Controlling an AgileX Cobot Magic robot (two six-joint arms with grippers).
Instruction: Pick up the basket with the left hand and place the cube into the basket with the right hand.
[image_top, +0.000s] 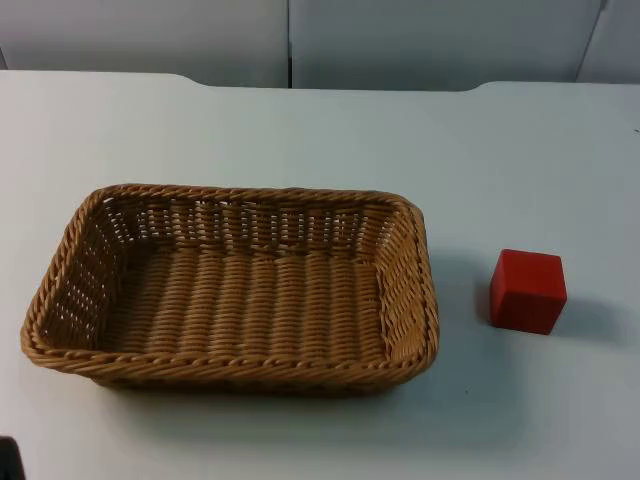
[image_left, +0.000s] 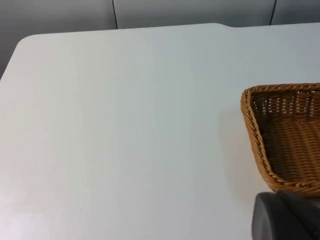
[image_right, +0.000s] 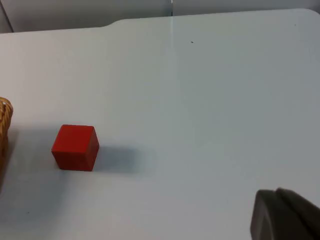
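We see a white table top (image_top: 300, 130) with rounded far corners. Behind its far edge stands a grey partition wall (image_top: 150, 35), divided by dark vertical seams.

Red cube (image_right: 75, 147) beside basket (image_right: 4, 125)

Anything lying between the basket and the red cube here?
Nothing: bare white table separates the basket from the cube, seen in the top view and the right wrist view.
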